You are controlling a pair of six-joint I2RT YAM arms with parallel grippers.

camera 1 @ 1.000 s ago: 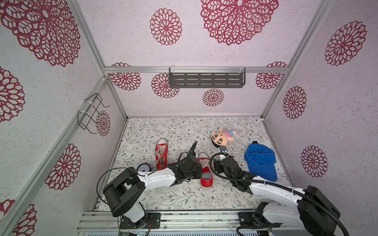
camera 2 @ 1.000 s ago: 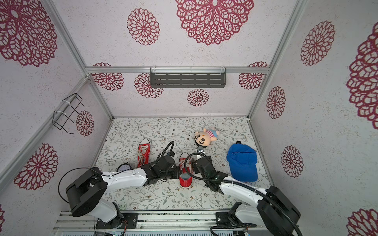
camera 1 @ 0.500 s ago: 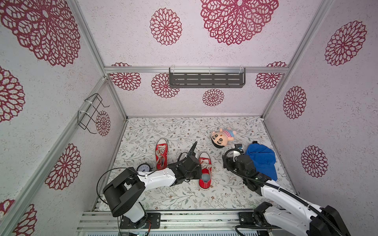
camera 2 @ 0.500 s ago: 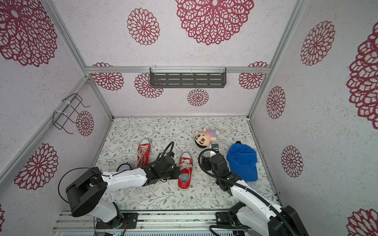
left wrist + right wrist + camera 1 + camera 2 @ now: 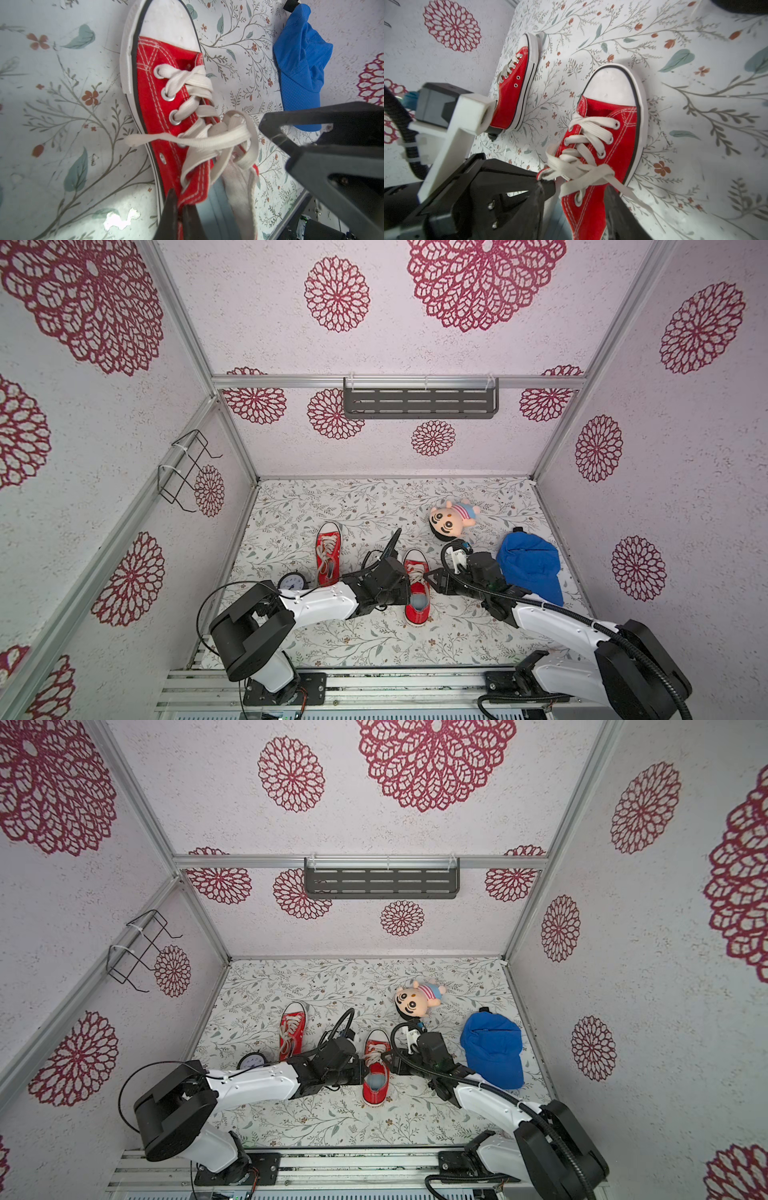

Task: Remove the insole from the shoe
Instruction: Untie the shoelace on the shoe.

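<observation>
A red shoe point(image 5: 415, 572) with white laces lies mid-floor, toe pointing to the back wall. Its grey-blue insole point(image 5: 419, 602) shows inside the heel opening and lies flat in the shoe. My left gripper point(image 5: 180, 216) is shut on the shoe's point(image 5: 166, 87) side wall near the heel, with the insole point(image 5: 216, 207) just beside it. My right gripper point(image 5: 577, 207) is open on the opposite side and straddles that side wall of the shoe point(image 5: 608, 133), one finger inside over the insole and the other outside. In both top views the two grippers flank the shoe point(image 5: 376, 1052).
A second red shoe point(image 5: 328, 551) lies to the left, with a small clock point(image 5: 292, 582) by its heel. A doll point(image 5: 451, 518) lies behind the right arm and a blue cap point(image 5: 530, 564) to its right. A grey shelf point(image 5: 419, 398) and a wire rack point(image 5: 187, 468) hang on the walls.
The right gripper swung away toward the blue cap, then came back to the shoe's right side with narrower jaws. The left gripper kept its hold and did not move.
</observation>
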